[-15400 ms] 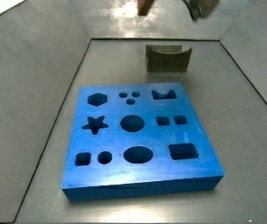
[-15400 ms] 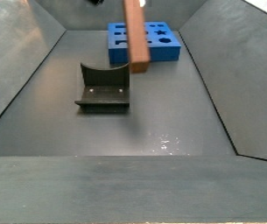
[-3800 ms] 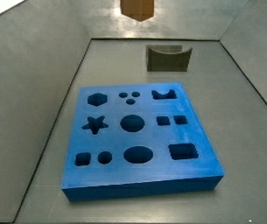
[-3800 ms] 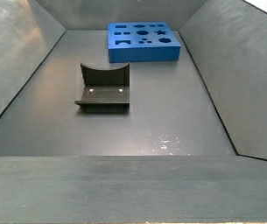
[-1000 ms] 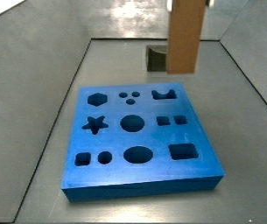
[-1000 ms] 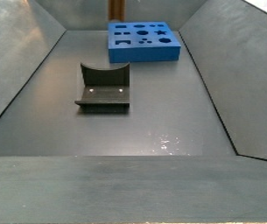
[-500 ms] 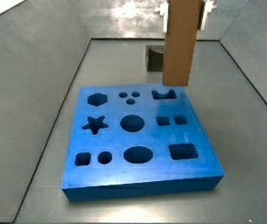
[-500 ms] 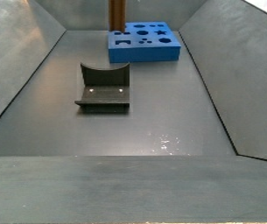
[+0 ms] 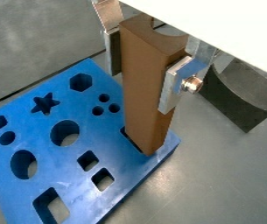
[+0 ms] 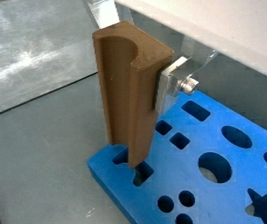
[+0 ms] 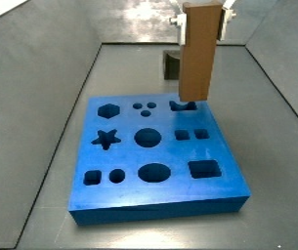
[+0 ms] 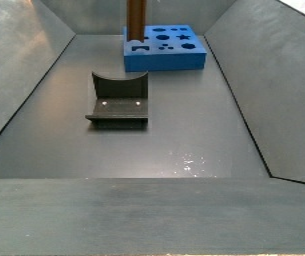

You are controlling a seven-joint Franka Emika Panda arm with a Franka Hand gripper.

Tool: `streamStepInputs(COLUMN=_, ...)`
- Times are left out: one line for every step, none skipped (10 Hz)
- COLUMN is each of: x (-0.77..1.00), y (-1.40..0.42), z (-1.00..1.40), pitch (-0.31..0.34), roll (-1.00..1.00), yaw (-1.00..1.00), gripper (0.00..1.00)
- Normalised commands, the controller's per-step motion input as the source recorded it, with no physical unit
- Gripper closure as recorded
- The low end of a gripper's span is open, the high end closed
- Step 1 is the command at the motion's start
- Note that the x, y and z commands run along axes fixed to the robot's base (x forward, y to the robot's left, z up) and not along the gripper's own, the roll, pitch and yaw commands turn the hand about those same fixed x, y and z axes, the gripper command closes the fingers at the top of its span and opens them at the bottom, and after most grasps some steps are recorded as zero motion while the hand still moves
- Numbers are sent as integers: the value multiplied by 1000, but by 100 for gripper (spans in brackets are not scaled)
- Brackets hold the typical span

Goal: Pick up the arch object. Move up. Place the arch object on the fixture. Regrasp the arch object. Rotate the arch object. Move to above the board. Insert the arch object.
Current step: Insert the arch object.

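Wrist views both show the gripper (image 9: 147, 66) clamped on the arch object (image 9: 145, 92), silver finger plates (image 9: 178, 83) pressed flat against its sides near the upper end. The block stands upright, long axis vertical, orange-brown, smooth faces, with a curved groove down one face visible in a wrist view (image 10: 126, 87). Its lower end sits at the arch-shaped hole near the edge of the board (image 9: 31, 175); in a wrist view (image 10: 133, 162) the tip looks to be just above the cut-out.

Side view: the block (image 11: 197, 54) hangs vertically over the far right part of the blue board (image 11: 125, 195), bottom end at the arch hole (image 11: 183, 103). The gripper (image 11: 201, 6) is mostly cut off at the top of the frame. The fixture (image 11: 172, 64) stands on the grey floor behind the board, partly hidden by the block, apart from the board.

In a side view from the opposite end, the fixture (image 12: 117, 100) sits mid-floor with its scooped top showing, well apart from the board (image 12: 168, 48) at the far end. The block (image 12: 136, 22) stands upright at the board's left edge.
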Motion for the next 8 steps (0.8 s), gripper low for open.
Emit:
streamStepInputs(x=-37, y=0, z=-291, pitch=0, roll=0, yaw=49, gripper=100)
streamStepInputs(x=-260, y=0, z=-437, pitch=-23, roll=17, yaw=143, gripper=100)
streamStepInputs(x=-137, y=0, z=-374, pitch=-16, roll=0, yaw=151, gripper=100)
streamStepInputs(x=0, y=0, z=-74, pitch=-41, roll=-20, yaw=40, gripper=100)
streamStepInputs(x=0, y=0, z=0, pitch=-27, roll=0, yaw=0, gripper=100)
streamStepInputs(x=-57, y=0, z=-111, pitch=-27, roll=0, yaw=9, gripper=100)
streamStepInputs(x=-91, y=43, z=-186, pitch=-31, roll=0, yaw=197, gripper=100)
streamStepInputs(x=-163, y=57, z=-226, pitch=-50, roll=20, yaw=291, gripper=100)
